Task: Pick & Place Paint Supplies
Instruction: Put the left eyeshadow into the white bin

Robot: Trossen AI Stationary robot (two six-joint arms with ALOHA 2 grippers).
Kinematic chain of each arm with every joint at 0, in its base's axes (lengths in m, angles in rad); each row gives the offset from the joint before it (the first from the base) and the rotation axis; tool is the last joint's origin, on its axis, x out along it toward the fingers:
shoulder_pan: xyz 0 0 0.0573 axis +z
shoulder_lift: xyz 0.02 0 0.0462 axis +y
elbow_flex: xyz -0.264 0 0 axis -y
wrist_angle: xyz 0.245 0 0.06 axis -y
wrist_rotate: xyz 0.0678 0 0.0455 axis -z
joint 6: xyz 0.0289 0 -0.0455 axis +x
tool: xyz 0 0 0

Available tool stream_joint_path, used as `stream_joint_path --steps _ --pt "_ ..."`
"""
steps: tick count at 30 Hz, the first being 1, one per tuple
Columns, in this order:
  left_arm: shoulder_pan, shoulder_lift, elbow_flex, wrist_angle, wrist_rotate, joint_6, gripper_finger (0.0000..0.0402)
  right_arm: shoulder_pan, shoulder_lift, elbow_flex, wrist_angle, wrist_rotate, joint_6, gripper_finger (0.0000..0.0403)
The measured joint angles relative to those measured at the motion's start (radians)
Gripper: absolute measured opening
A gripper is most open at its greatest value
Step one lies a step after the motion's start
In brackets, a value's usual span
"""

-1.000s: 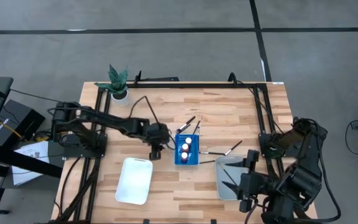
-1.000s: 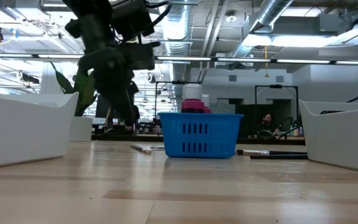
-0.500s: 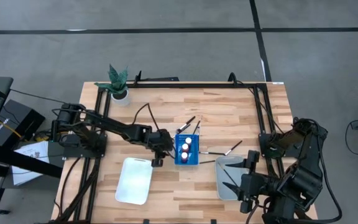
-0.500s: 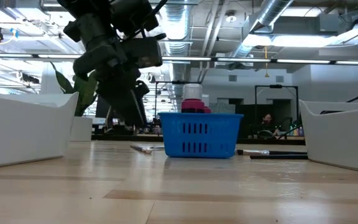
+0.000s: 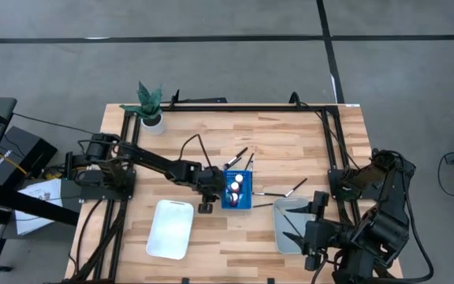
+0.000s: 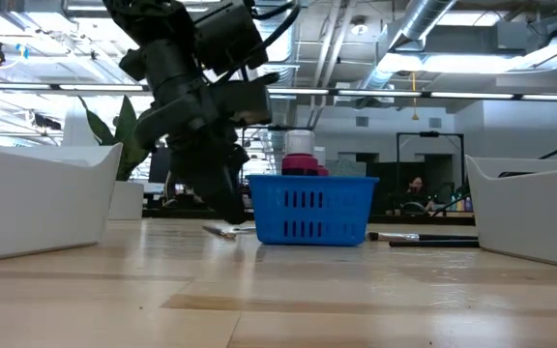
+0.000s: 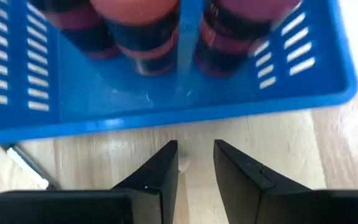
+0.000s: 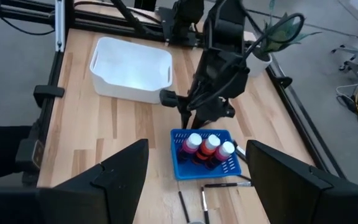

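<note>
Three red bottles [image 8: 207, 147] stood upright, packed side by side in the blue rack [image 8: 180, 167], capped white or pink. Thin dark brushes [image 5: 241, 155] lay flat, scattered on the wood behind the rack and beside it [image 5: 284, 191].

No readable text, label, brand, number or sign anywhere; print on the box beside the tabletop too small to read.
</note>
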Motion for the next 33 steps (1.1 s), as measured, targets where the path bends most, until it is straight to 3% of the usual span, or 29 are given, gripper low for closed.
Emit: stream_joint_path --steps 21,28,33 --pt "0.009 0.072 0.002 0.006 -0.001 0.018 0.0095 0.007 0.0 0.0 0.0 -0.002 0.008 0.0265" --pt "0.003 -0.026 -0.007 -0.025 -0.002 0.021 0.0095 0.007 0.0 0.0 0.0 -0.002 0.008 0.0265" --pt "-0.024 -0.105 -0.006 -0.16 -0.002 -0.004 0.0095 0.007 0.0 0.0 0.002 -0.002 0.011 0.0265"
